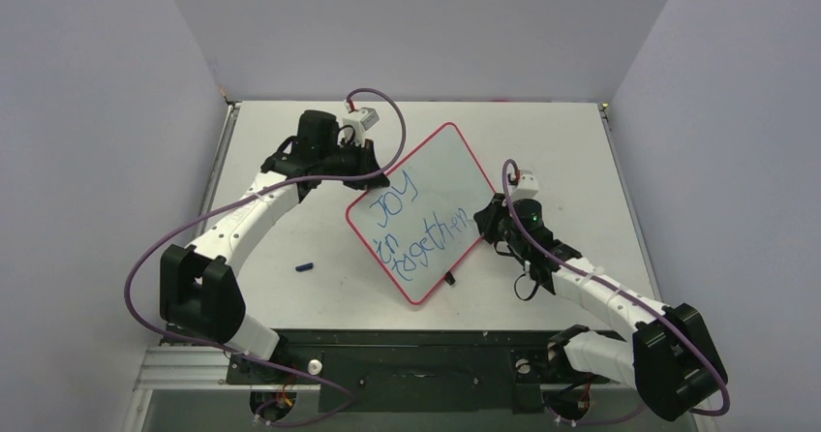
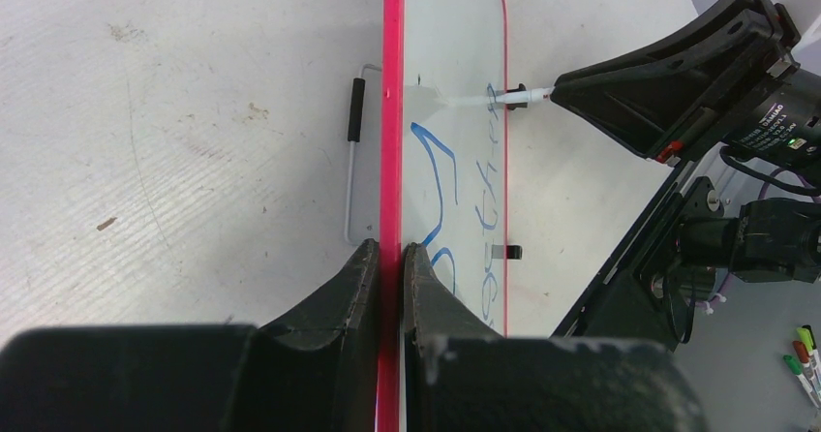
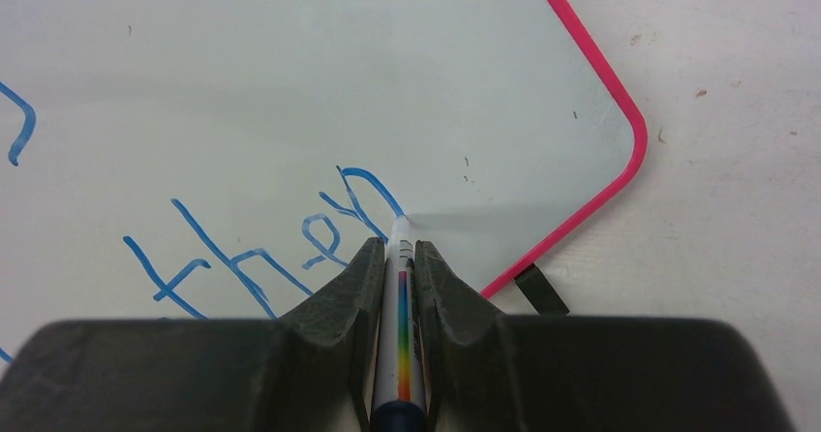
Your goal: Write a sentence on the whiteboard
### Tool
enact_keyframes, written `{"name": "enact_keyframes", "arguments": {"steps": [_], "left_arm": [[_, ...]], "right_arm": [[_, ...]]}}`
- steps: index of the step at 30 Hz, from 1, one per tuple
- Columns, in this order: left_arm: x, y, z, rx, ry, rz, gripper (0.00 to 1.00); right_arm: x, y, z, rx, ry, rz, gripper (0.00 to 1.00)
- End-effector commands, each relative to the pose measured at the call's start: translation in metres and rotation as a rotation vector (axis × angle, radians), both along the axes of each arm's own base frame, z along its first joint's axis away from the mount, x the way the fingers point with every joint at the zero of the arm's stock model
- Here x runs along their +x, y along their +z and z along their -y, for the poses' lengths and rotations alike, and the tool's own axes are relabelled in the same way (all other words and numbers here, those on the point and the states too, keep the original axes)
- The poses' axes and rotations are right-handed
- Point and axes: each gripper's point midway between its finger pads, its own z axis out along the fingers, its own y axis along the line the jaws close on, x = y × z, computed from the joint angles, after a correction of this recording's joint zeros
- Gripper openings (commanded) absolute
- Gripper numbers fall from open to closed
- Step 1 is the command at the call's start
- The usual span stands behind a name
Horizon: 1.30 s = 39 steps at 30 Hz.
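The whiteboard (image 1: 418, 209) with a red-pink frame stands tilted on the table, with "JOY in together" written on it in blue. My left gripper (image 1: 360, 164) is shut on its far-left edge; the left wrist view shows the frame (image 2: 392, 112) clamped between the fingers (image 2: 356, 287). My right gripper (image 1: 487, 221) is shut on a white marker (image 3: 401, 296) with a rainbow stripe. The marker tip touches the board (image 3: 290, 74) at the end of the last letter. In the left wrist view the marker (image 2: 503, 96) also meets the board.
A blue marker cap (image 1: 305, 266) lies on the table to the left of the board. A black foot (image 3: 539, 289) of the board rests on the table. A wire stand (image 2: 354, 151) sticks out behind the board. Spare markers (image 2: 802, 350) lie off the table.
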Motion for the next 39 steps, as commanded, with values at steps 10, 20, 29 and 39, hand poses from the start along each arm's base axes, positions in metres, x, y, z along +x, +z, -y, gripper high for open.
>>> {"name": "enact_keyframes", "arguments": {"steps": [10,20,29,39], "left_arm": [[0.006,0.011,-0.007,0.027,0.012,0.095,0.0],[0.005,0.012,-0.007,0.023,0.007,0.094,0.0],[0.006,0.013,-0.006,0.022,0.007,0.096,0.0],[0.006,0.013,-0.006,0.022,0.006,0.096,0.0]], "right_arm": [[0.022,0.027,-0.011,0.005,0.012,0.03,0.0],[0.035,0.037,-0.017,0.002,0.012,0.044,0.0],[0.044,0.032,-0.01,-0.016,-0.026,0.017,0.0],[0.03,0.011,0.0,-0.031,-0.035,-0.022,0.0]]}}
